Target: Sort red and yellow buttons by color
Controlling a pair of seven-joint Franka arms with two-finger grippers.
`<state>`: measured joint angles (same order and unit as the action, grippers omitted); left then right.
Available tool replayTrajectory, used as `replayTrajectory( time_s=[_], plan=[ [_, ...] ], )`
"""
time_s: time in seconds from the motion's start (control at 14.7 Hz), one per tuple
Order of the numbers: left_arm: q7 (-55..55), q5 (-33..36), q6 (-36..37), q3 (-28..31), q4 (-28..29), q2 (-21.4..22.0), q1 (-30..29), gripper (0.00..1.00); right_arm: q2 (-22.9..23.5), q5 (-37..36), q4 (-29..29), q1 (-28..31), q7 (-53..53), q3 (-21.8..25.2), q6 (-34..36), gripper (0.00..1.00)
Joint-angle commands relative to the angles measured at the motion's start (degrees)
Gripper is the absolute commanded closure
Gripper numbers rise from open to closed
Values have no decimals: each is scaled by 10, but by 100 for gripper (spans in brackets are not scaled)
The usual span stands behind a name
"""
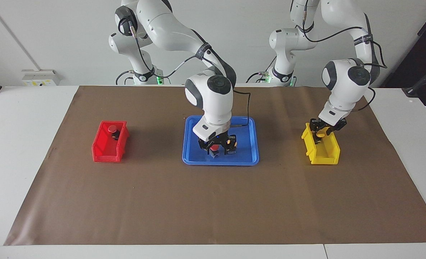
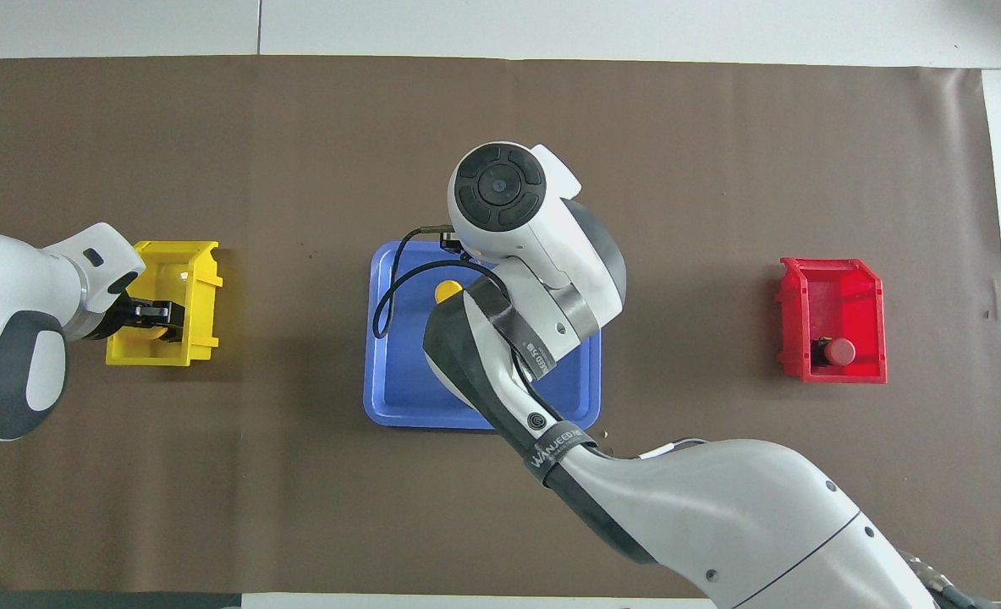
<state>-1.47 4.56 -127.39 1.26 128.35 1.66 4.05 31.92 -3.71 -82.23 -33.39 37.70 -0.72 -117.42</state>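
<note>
My right gripper (image 1: pixel 218 149) is above the blue tray (image 1: pixel 194 158), at a red button (image 1: pixel 215 148). A yellow button (image 1: pixel 229 142) stands in the tray beside it, toward the left arm's end, and also shows in the overhead view (image 2: pixel 448 292). My left gripper (image 1: pixel 321 131) is over the yellow bin (image 1: pixel 322 156), letting go of a yellow button (image 1: pixel 320 134). Another red button (image 1: pixel 112 128) lies in the red bin (image 1: pixel 106 153). In the overhead view the right arm hides its own gripper and the red button in the tray (image 2: pixel 398 397).
A brown mat (image 1: pixel 213 208) covers the table. The red bin (image 2: pixel 834 292) stands toward the right arm's end and the yellow bin (image 2: pixel 200 271) toward the left arm's end, with the tray between them. A black cable (image 1: pixel 248 108) hangs over the tray.
</note>
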Motion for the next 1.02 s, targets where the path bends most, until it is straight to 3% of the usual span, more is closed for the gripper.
replayTrajectory(
  time_s=[0.0,0.41,0.61,0.75,0.82,0.95],
  plan=[
    [-5,5,69,-6,-70,0,-8,0,-26,-3,-33,0,3,-2,-5,31],
    [-4,5,326,-6,-294,11,-8,0,-43,3,-81,0,-3,-3,-25,31],
    [-4,5,376,-9,-343,31,-3,0,-47,16,-94,0,-4,-3,-37,31],
    [1,5,375,-13,-338,49,0,0,-55,16,-121,-1,-5,-3,-59,33],
    [0,4,372,-10,-342,54,-1,0,-60,16,-136,-2,-5,-4,-72,36],
    [0,-3,369,-9,-340,62,-1,0,-62,18,-139,0,-5,-4,-71,59]
  ],
)
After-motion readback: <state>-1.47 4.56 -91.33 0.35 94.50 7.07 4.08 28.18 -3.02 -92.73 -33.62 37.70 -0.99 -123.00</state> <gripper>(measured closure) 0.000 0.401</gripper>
